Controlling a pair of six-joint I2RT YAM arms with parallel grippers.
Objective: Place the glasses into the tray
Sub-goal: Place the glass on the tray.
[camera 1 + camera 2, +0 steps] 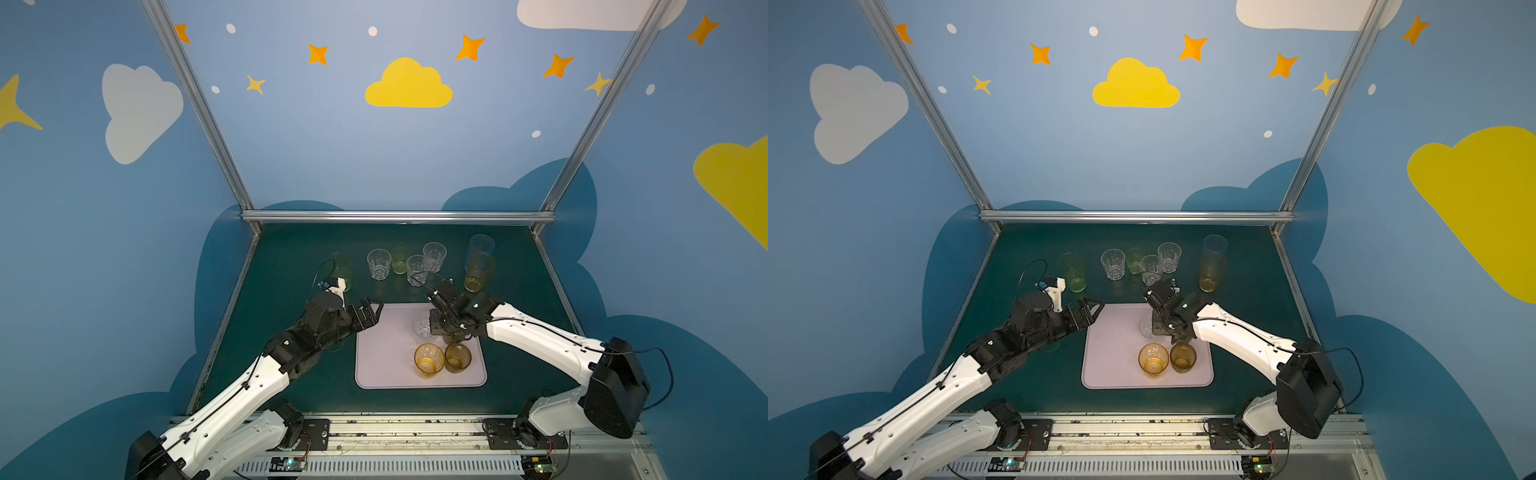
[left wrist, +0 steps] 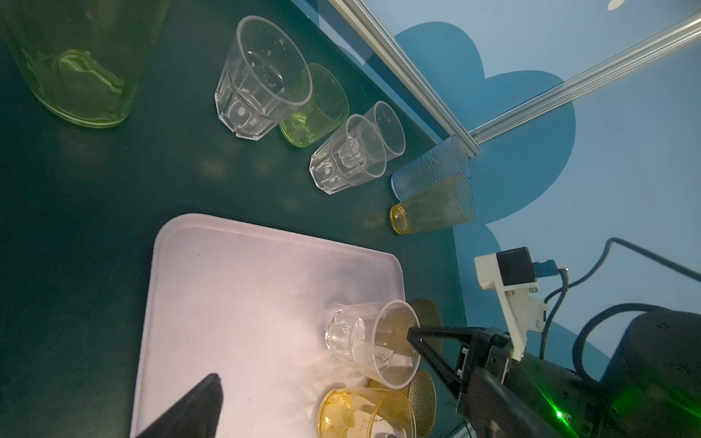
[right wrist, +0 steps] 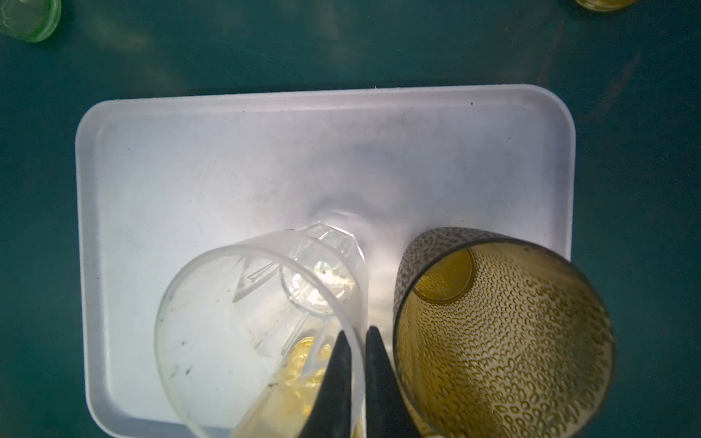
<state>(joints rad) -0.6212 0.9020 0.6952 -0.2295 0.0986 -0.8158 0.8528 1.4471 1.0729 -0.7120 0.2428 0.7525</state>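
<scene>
The right tool (image 3: 357,341) pinches the rim of a short clear tumbler (image 3: 265,303), one finger inside and one outside. The tumbler stands on the pale lilac tray (image 1: 382,374), close to an amber tumbler (image 1: 429,359) and a brown tumbler (image 3: 500,333), probably to save room. The left tool (image 1: 371,314) hangs spread and empty at the tray's far-left corner. Seven more glasses (image 1: 379,264) wait along the far side of the bench (image 1: 286,245). No readable writing shows.
</scene>
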